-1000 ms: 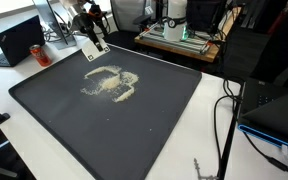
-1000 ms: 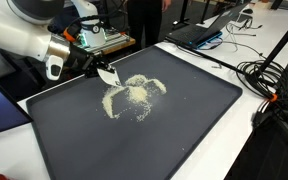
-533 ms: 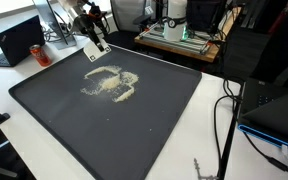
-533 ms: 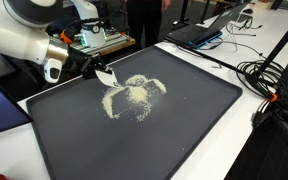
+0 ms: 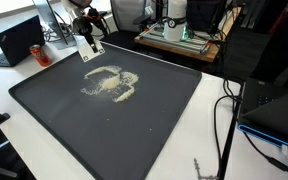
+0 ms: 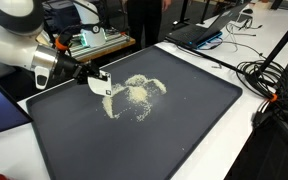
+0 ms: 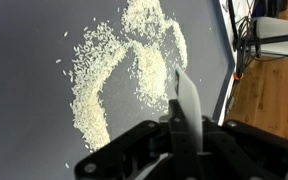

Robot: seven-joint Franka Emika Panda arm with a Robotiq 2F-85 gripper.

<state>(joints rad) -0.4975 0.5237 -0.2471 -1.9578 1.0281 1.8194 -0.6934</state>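
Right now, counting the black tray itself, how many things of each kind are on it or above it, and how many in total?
Black tray: 1
Patch of scattered rice: 1
White card, clamped in the pincer: 1
Pincer: 1
Total: 4

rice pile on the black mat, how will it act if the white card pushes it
Probably loose: the rice pile lies as separate grains, so a push would likely spread it rather than slide it whole. Its edges are thinly scattered, so some grains may slip past the white card.
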